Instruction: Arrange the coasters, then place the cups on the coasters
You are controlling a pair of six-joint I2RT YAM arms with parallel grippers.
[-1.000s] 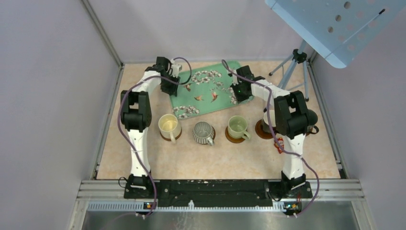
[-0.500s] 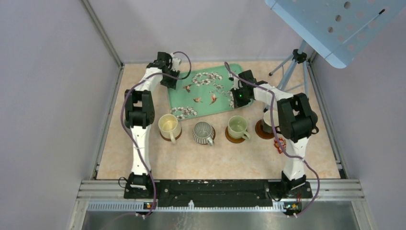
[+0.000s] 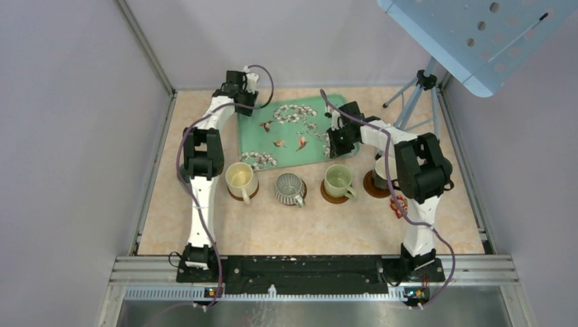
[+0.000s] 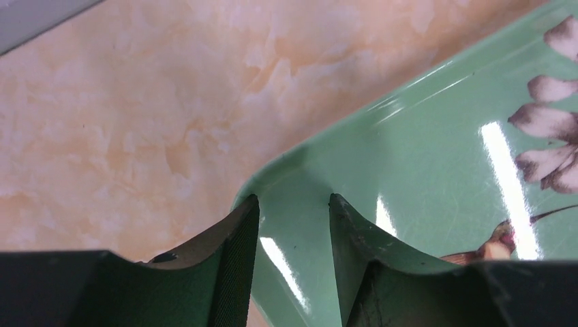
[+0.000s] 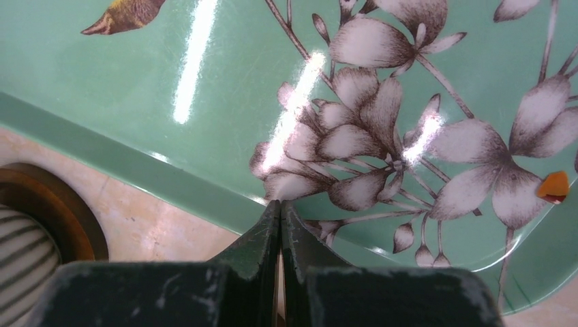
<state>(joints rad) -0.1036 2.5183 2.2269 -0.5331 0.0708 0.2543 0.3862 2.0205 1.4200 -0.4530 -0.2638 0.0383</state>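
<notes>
Three cups stand in a row on brown coasters: cream-yellow (image 3: 240, 178), ribbed silvery-grey (image 3: 289, 188) and pale green (image 3: 337, 180). Another coaster (image 3: 372, 185) at the right bears a cup (image 3: 380, 167) mostly hidden by the right arm. My left gripper (image 3: 240, 103) (image 4: 292, 204) is open at the far left corner of the green floral tray (image 3: 310, 153) (image 4: 422, 157), one finger outside the rim and one inside. My right gripper (image 3: 335, 142) (image 5: 280, 203) is shut, its tips over the tray's (image 5: 225, 82) near rim. In the right wrist view a coaster (image 5: 68, 211) with a ribbed cup wall (image 5: 20, 252) shows at lower left.
A small red trinket (image 3: 397, 204) lies by the right arm's base link. A tripod (image 3: 416, 102) stands at the back right under a blue perforated panel (image 3: 477, 34). Grey walls close in the left, back and right sides.
The left gripper has moved toward the back with the tray's corner, and its jaws have parted. The tray has shifted slightly left. The right gripper has stayed shut and drifted a little nearer.
</notes>
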